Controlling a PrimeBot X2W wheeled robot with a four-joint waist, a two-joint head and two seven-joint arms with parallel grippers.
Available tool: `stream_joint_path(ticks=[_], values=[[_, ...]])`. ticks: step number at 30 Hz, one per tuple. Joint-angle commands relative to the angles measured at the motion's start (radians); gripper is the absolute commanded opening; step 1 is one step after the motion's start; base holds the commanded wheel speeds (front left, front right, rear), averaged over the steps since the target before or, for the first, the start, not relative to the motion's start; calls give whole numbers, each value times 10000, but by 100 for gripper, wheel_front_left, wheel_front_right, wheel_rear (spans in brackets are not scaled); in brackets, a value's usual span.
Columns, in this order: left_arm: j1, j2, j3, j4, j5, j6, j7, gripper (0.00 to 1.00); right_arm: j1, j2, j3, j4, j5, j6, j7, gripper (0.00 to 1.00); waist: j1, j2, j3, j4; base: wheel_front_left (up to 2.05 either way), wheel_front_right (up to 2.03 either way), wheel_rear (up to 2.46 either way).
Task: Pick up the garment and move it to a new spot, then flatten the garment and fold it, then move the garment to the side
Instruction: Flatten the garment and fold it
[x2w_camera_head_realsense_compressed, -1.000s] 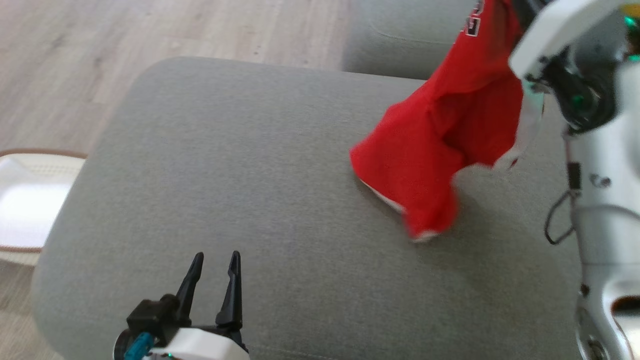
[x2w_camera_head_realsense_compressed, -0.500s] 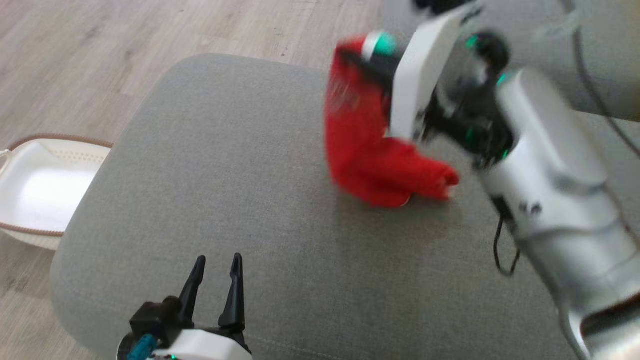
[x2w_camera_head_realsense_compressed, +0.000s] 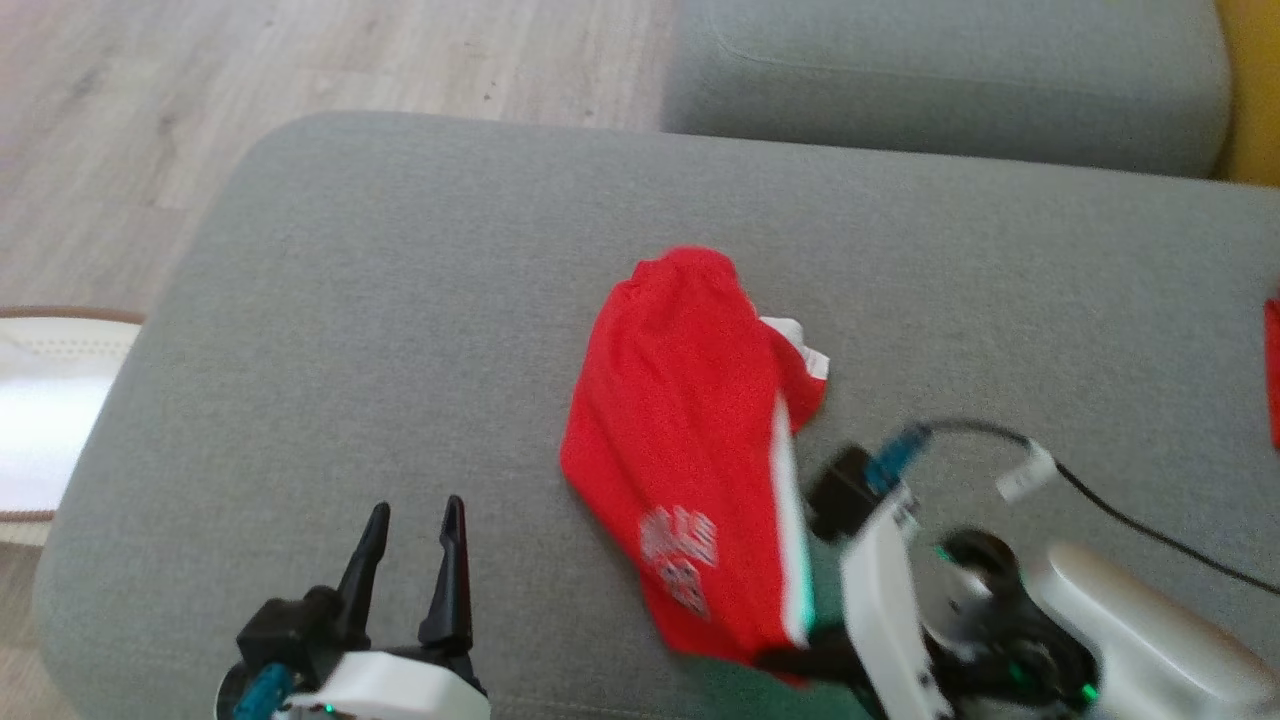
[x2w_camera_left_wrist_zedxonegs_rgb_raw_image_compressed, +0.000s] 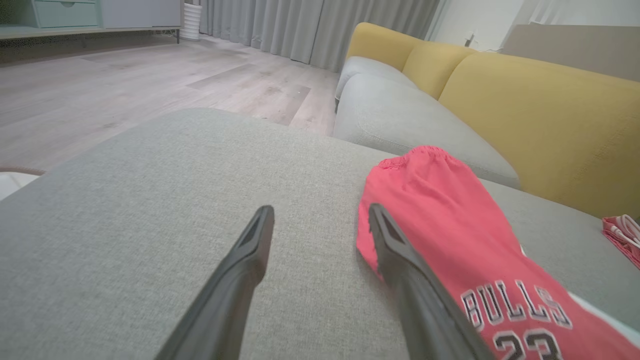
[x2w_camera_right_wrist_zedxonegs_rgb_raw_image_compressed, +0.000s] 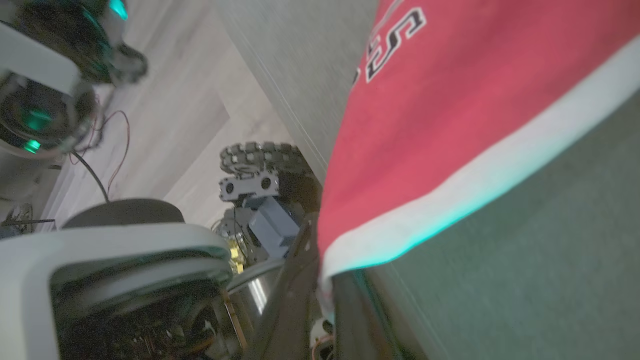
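The garment (x2w_camera_head_realsense_compressed: 680, 420) is a pair of red shorts with white trim and a printed number, lying stretched out on the grey cushion (x2w_camera_head_realsense_compressed: 400, 300). My right gripper (x2w_camera_head_realsense_compressed: 795, 660) is at the cushion's near edge, shut on the garment's near white-trimmed corner. In the right wrist view the gripper (x2w_camera_right_wrist_zedxonegs_rgb_raw_image_compressed: 322, 260) pinches that hem of the garment (x2w_camera_right_wrist_zedxonegs_rgb_raw_image_compressed: 450, 100). My left gripper (x2w_camera_head_realsense_compressed: 415, 507) is open over bare cushion, to the left of the garment and apart from it. The left wrist view shows that gripper (x2w_camera_left_wrist_zedxonegs_rgb_raw_image_compressed: 321, 210) with the garment (x2w_camera_left_wrist_zedxonegs_rgb_raw_image_compressed: 450, 230) just past its right finger.
A white basket (x2w_camera_head_realsense_compressed: 40, 420) stands on the wood floor (x2w_camera_head_realsense_compressed: 200, 80) at the left. A second grey cushion (x2w_camera_head_realsense_compressed: 940, 90) lies beyond, with yellow backrests (x2w_camera_left_wrist_zedxonegs_rgb_raw_image_compressed: 540, 110). Another red cloth (x2w_camera_head_realsense_compressed: 1272, 370) lies at the right edge. The right arm's black cable (x2w_camera_head_realsense_compressed: 1100, 500) trails over the cushion.
The right arm has swung from the upper right down to the near edge, dragging the garment with it. The garment now lies stretched on the cushion. The camera has also shifted.
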Motion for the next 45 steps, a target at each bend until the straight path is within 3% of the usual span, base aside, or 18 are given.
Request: stream_joint_path(ticks=[1, 6, 11, 16, 23, 24, 25, 26, 27, 33, 38, 45], values=[[-488, -53, 415, -390, 90, -39, -122, 100, 55, -460, -59, -400, -20, 67, 56, 0, 0, 0, 141, -181, 0, 0, 0], [-635, -53, 487, -381, 121, -96, -122, 100, 758, -1467, -264, 75, -574, 67, -109, 0, 0, 0, 297, -424, 0, 0, 0], [-708, -53, 508, -367, 148, -153, -122, 100, 860, -2031, -842, 1114, -1485, 67, -549, 0, 0, 0, 402, -555, 0, 0, 0], [-739, -53, 530, -363, 171, -183, -122, 100, 766, -2246, -1545, 2179, -2225, 67, -1005, 0, 0, 0, 504, -638, 0, 0, 0], [-838, -53, 494, -327, 195, -216, -122, 100, 462, -1980, -2426, 3492, -3351, 67, -1871, 0, 0, 0, 591, -659, 0, 0, 0], [-838, -53, 494, -318, 200, -221, -122, 100, 446, -1891, -2530, 3610, -3476, 67, -1996, 11, 0, 0, 582, -665, 0, 0, 0], [-832, -53, 500, -311, 204, -222, -122, 100, 438, -1790, -2631, 3708, -3579, 67, -2119, 40, 0, 0, 575, -675, 0, 0, 0], [-825, -53, 509, -305, 210, -221, -122, 100, 432, -1694, -2692, 3758, -3671, 67, -2239, 87, 0, 0, 571, -687, 0, 0, 0], [-818, -53, 517, -297, 213, -221, -122, 100, 431, -1617, -2735, 3802, -3753, 67, -2334, 100, 0, 0, 565, -700, 0, 0, 0], [-786, -53, 513, -249, 240, -233, -122, 100, 373, -1395, -2938, 3891, -4384, 67, -2935, 100, 0, 0, 510, -772, 0, 0, 0], [-789, -53, 541, -233, 269, -257, -122, 100, 231, -1442, -3072, 3270, -5153, 67, -3831, 100, 0, 0, 468, -821, 0, 0, 0], [-910, -53, 481, -224, 333, -337, -122, 100, -440, -694, -3338, 2150, -5330, 67, -4662, 100, 0, 0, 659, -768, 0, 0, 0]])
